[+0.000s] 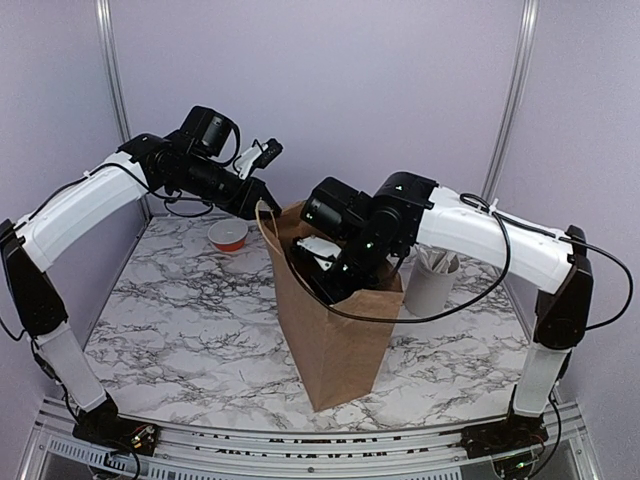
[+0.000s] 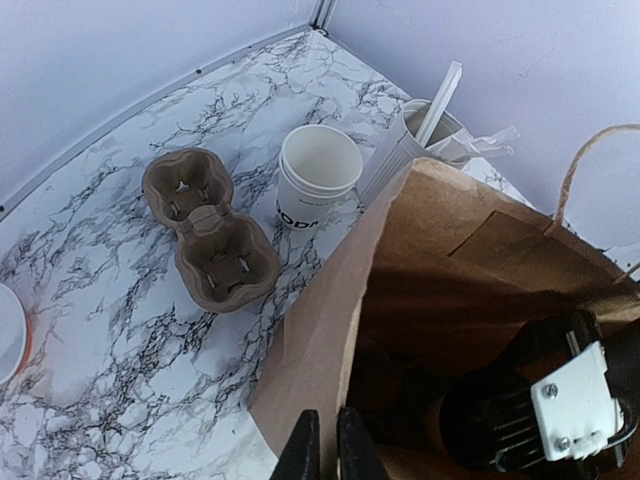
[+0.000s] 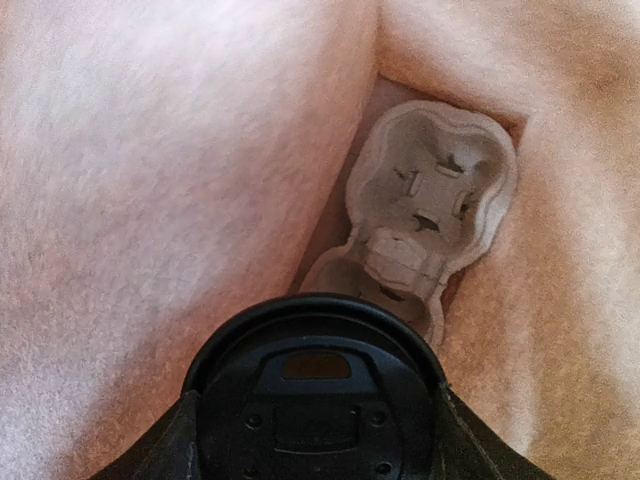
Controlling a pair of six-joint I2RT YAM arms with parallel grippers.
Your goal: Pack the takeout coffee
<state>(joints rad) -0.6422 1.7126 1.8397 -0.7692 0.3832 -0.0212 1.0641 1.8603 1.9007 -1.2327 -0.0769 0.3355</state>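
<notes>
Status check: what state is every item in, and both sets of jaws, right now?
paper bag: upright, mouth open.
left gripper: jaws pinched shut on the paper bag's rim.
right gripper: down inside the bag, jaws gripping the lidded coffee cup.
lidded coffee cup: lid on, held.
carrier in bag: flat on the bottom, far well empty.
carrier on table: flat, both wells empty.
cup stack: upright, nested, unlidded.
utensil holder: upright, filled.

I'm watching the bag (image 1: 335, 340) standing open at the left gripper (image 2: 326, 430), with carrier (image 2: 210, 232), cup stack (image 2: 318, 178) and utensil holder (image 2: 400, 150) sitting beyond it.
</notes>
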